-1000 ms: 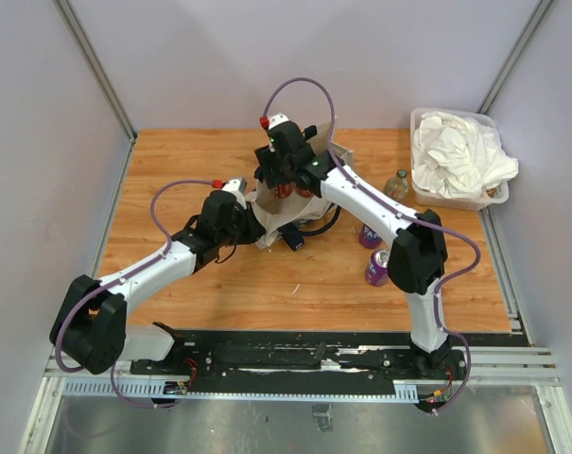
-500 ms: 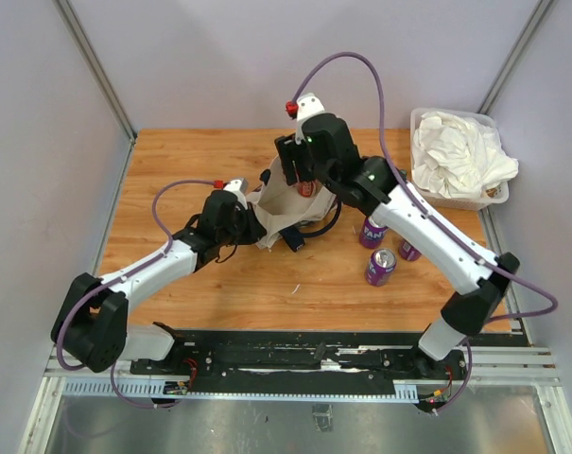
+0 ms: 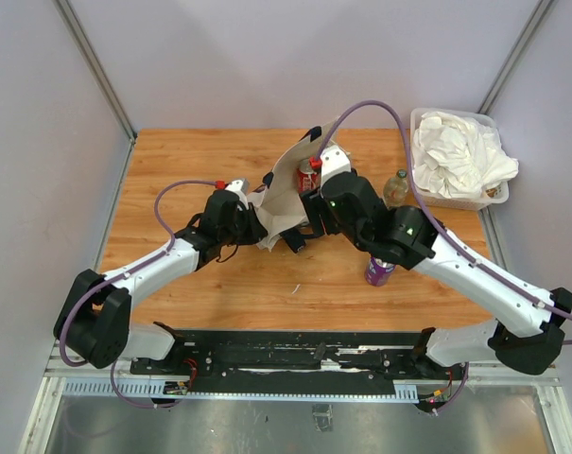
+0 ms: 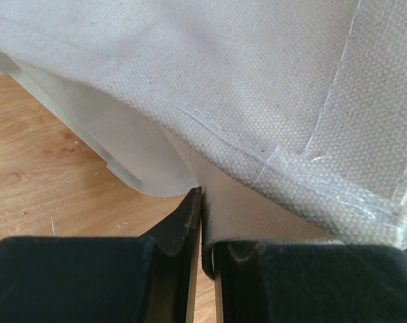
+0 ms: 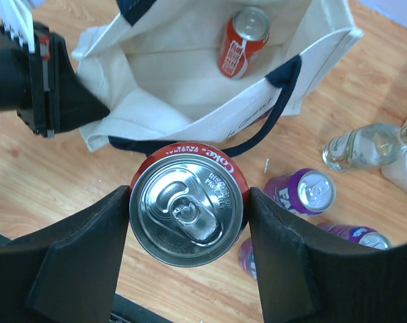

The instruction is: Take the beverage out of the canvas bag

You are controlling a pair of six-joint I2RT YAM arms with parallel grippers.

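I had the red Coke can (image 5: 187, 205) gripped upright in the right gripper (image 5: 187, 232), jaws about halfway apart, held over the canvas bag (image 5: 169, 87) at its rim and handle. The left gripper (image 4: 202, 202) was pinched nearly closed on the bag's edge. The wooden table (image 3: 172, 170) stretched away on the bag's left. On its right, purple cans (image 5: 305, 192) and a bottle (image 5: 364, 145) stood near. The right wrist camera showed a second red can (image 5: 243, 42) lying inside the bag, while the left wrist camera gave me only canvas and wood.

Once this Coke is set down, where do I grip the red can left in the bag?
Grip the can across its round sides under the lid, coming down through the mouth of the bag: its lid faces the opening, and the left tool pinches the rim open.
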